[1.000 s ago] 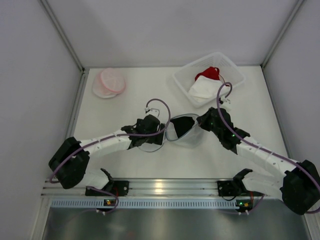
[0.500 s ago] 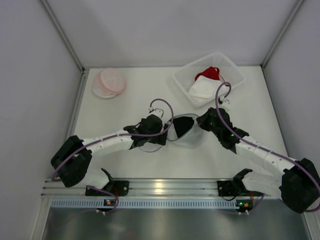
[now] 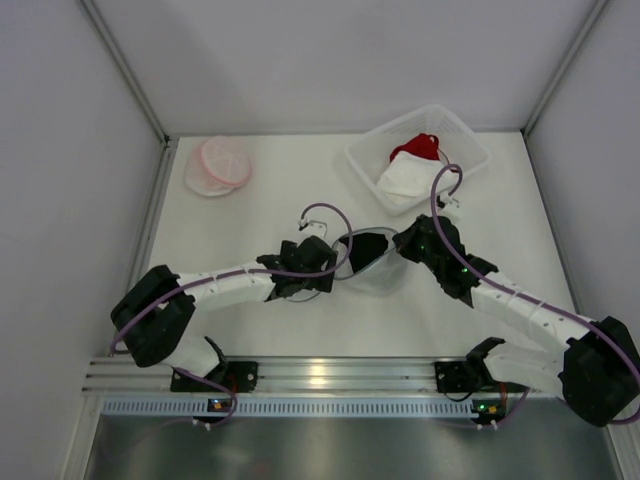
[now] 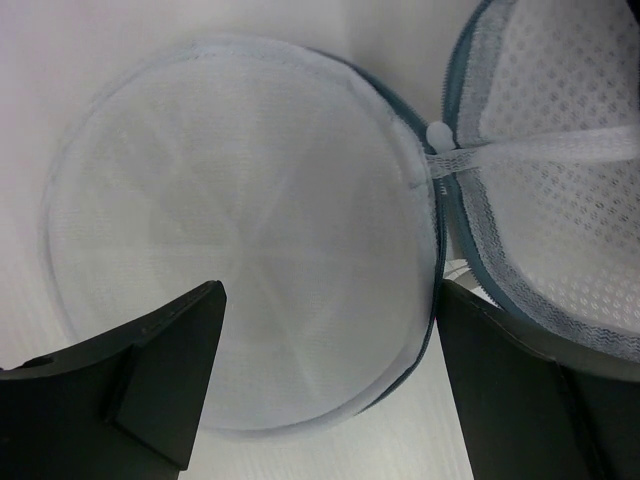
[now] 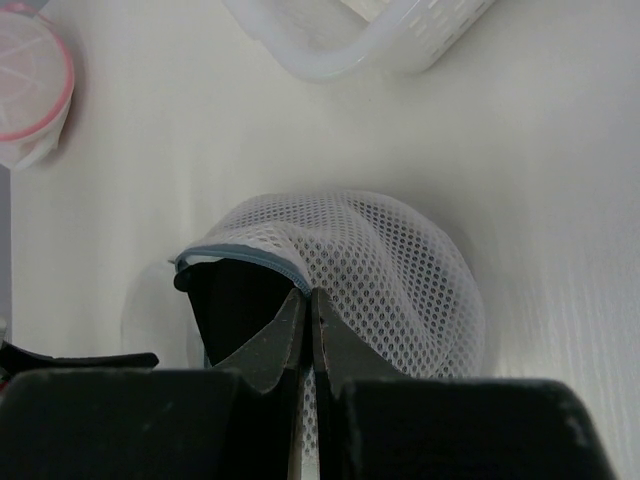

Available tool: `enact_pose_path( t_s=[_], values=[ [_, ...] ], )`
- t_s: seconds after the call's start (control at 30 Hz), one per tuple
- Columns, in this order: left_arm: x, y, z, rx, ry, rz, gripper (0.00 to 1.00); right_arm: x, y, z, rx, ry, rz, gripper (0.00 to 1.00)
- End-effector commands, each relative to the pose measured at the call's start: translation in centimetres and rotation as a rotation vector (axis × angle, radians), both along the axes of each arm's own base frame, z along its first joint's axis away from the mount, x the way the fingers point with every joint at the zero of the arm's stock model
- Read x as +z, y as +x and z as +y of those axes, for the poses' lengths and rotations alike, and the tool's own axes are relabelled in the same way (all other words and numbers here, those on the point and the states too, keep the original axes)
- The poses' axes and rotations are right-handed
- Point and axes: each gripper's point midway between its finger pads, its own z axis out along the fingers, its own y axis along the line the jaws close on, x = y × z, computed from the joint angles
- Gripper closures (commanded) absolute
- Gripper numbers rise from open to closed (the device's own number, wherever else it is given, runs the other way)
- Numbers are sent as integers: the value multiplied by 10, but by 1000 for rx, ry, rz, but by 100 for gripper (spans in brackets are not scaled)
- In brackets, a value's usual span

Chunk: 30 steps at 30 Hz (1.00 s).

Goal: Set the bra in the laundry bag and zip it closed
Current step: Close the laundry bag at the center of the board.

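Top external view: the laundry bag [image 3: 378, 276], grey-edged white mesh, lies opened like a clamshell at the middle of the table [image 3: 250, 215], between the two arms. The left gripper [image 4: 330, 400] hangs with its jaws wide apart over the bag's flat round half, gripping nothing. The right gripper [image 5: 305, 312] is pinched tight on the rim of the domed half, holding it raised over what looks like the dark bra [image 5: 235, 300]; red cloth [image 3: 420, 147] and white cloth [image 3: 405, 182] lie in the basket [image 3: 465, 138] at far right.
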Motion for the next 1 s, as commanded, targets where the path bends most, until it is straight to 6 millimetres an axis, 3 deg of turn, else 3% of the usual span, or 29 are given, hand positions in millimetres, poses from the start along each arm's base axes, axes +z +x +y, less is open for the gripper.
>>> enact_pose_path(
  t_s=[0.0, 0.23, 0.3, 0.37, 0.5, 0.57, 0.7, 0.8, 0.83, 0.9, 0.93, 0.97],
  values=[
    [16, 18, 22, 146, 56, -104, 9, 38, 8, 9, 2, 50, -88, 100],
    [5, 10, 20, 119, 70, -62, 10, 41, 8, 8, 1, 51, -96, 100],
    [9, 6, 13, 105, 28, -50, 10, 42, 8, 8, 2, 52, -99, 100],
    [23, 4, 4, 79, -28, -55, 10, 41, 7, 8, 4, 50, -96, 100],
    [87, -10, -16, -56, -221, -115, 8, 38, 8, 7, -1, 39, -90, 100],
    [104, -16, -17, -113, -257, -147, 5, 37, 8, 7, 2, 39, -91, 100],
    [132, -21, 0, -114, -281, -177, 2, 38, 9, 9, 7, 42, -94, 100],
    [118, 1, 36, 103, -302, -113, 2, 37, 9, 10, 10, 41, -92, 100],
    [110, 17, 62, 229, -294, -102, 2, 36, 9, 10, 13, 43, -91, 100],
    [90, 26, 88, 372, -291, -67, 2, 36, 8, 10, 15, 37, -92, 100],
    [85, 35, 109, 466, -296, -66, 2, 36, 8, 10, 17, 37, -93, 100],
    [83, 41, 117, 503, -313, -76, 2, 36, 8, 9, 16, 35, -92, 100]
  ],
)
